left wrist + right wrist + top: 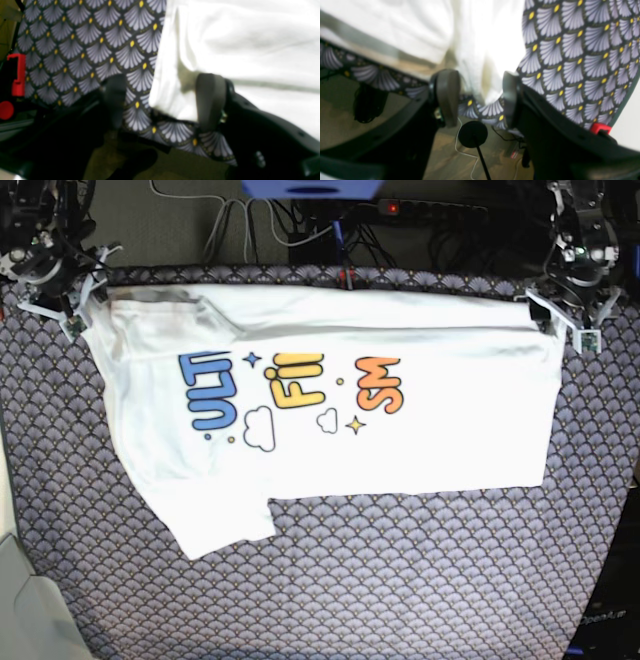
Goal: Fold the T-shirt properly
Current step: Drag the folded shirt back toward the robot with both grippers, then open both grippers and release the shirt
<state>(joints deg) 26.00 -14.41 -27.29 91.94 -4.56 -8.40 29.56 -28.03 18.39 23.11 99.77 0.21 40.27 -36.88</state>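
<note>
Now both hands parted at T-shirt (440, 430) far corners.

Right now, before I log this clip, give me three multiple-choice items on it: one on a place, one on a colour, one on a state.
1. Where does the white printed cotton T-shirt lie?
A. Along the far edge of the scale-patterned tablecloth
B. On the floor
C. In a basket

2. What colour are the "SM" letters?
A. Green
B. Orange
C. Black

3. How do the left gripper's fingers stand?
A. Clamped on a sleeve
B. Out of view
C. Apart, at the shirt's corner

Answers: 1 A, the base view shows its long edge by the table's far side; 2 B, orange print beside yellow; 3 C, the left wrist view shows a wide gap.
</note>
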